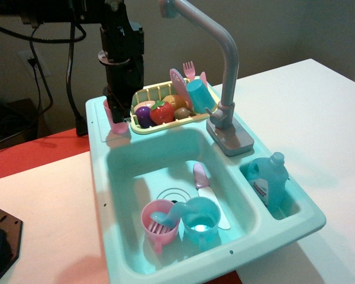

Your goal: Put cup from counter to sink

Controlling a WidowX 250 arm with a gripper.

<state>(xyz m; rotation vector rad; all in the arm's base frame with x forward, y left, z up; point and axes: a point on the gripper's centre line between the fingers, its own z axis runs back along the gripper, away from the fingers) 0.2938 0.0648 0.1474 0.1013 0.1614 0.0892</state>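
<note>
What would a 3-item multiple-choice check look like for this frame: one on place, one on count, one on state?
1. Where is the plain pink cup?
A. In the sink basin
B. On the counter at the back-left corner, under the gripper
C. In the dish rack

2. How many cups stand in the sink?
A. None
B. Two
C. Four

3. What is the state of the detergent bottle?
A. Upright in the small side well
B. Lying flat on the table
C. Held by the gripper

Answers:
1. B: it sits on the counter ledge, with the gripper right at it.
2. B: one pink handled cup and one blue cup are beside the drain.
3. A: it stands cap up in the side well.
</note>
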